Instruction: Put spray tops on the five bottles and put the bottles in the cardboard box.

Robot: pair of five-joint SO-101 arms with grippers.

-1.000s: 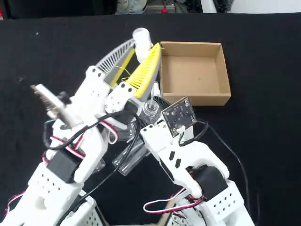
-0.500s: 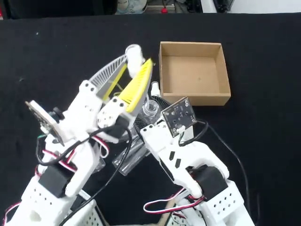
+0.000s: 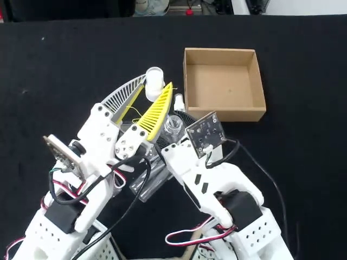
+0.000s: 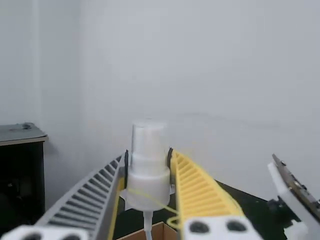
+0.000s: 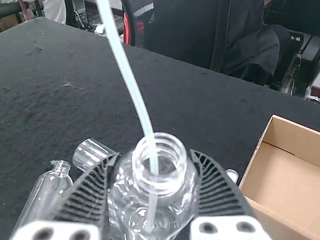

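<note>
Altogether three bottles [image 5: 159, 176], two spray tops [image 4: 147, 167], one cardboard box [image 3: 223, 85].

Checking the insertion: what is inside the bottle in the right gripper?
The thin tube from the spray top passes through the open neck into the clear bottle. Its lower end shows through the clear wall.

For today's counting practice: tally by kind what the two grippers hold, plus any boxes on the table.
1 spray top, in the left gripper
1 bottle, in the right gripper
1 cardboard box
Total: 3
</note>
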